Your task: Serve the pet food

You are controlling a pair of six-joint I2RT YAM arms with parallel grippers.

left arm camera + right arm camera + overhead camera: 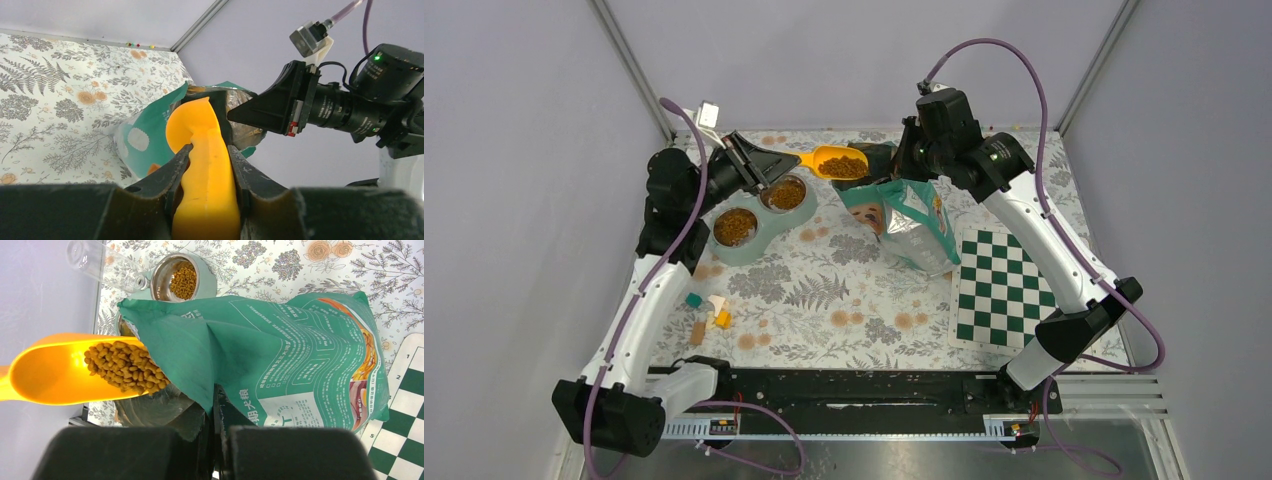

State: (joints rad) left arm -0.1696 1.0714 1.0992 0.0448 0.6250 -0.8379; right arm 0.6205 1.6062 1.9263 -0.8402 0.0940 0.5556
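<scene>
Kibble [125, 367] lay heaped in the orange scoop [829, 158], which hung roughly level with its tip right at the open mouth of the green food bag [300, 355]. The left tool [209, 150] was closed tight on the scoop's handle, one finger pressing each side. The right tool [215, 402] was pinched shut on the bag's top edge. More kibble sat in both cups of the pale green double bowl [769, 232], which stood on the flowered desk [824, 300] just left of the bag. A green-and-white chequered mat [1004, 290] lay right of the bag, and a few small wooden blocks [709, 315] lay near the left arm.
</scene>
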